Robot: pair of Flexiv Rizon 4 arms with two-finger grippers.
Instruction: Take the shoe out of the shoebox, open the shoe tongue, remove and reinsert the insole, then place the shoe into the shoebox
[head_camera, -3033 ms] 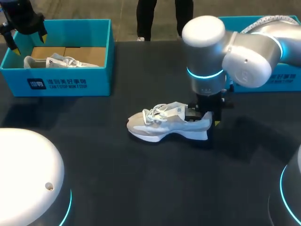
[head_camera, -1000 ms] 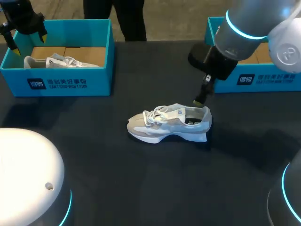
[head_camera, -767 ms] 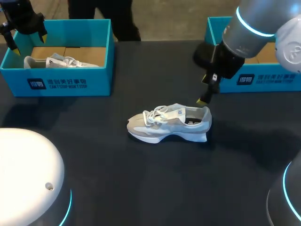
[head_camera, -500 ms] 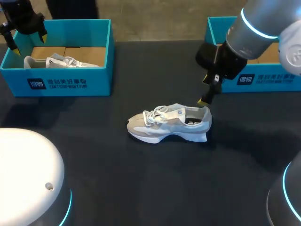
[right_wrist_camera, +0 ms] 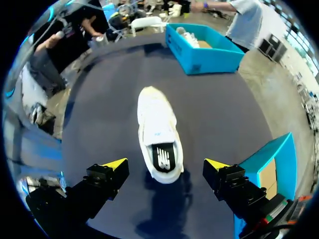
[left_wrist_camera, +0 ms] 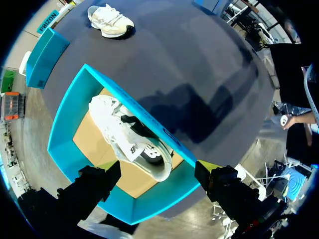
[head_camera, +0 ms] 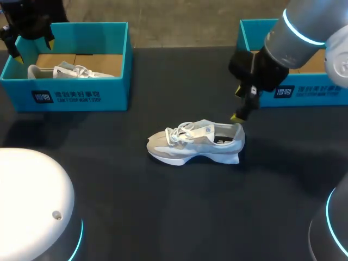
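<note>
The right gripper [head_camera: 238, 116] has come up off the shoe [head_camera: 196, 142]: three seconds ago it was down at the heel, fingers in or at the opening, and over the last second it has kept drifting up and back toward the right box [head_camera: 304, 92] behind it. Its fingers now stand wide apart with nothing in them. The shoe has not budged. It sits upright on the table [head_camera: 163, 212], below and just ahead of that gripper, heel nearest the tips and toe pointing away, touching neither finger. From the wrist view the dark insole [right_wrist_camera: 162, 159] shows lying inside the heel, flat as far as I can tell. So I'd guess the arm has just let go after working on the insole. Whether it was pushing it back in or failed to pull it out, I can't say from here. If the insole is back in place, what's left is to take hold of the shoe again and carry it to a box. The left gripper [head_camera: 34, 50] has stayed where it was, hanging over the left box [head_camera: 81, 98] with its fingers spread and not touching anything. A second shoe [left_wrist_camera: 130, 142] lies in that box right beneath it.
</note>
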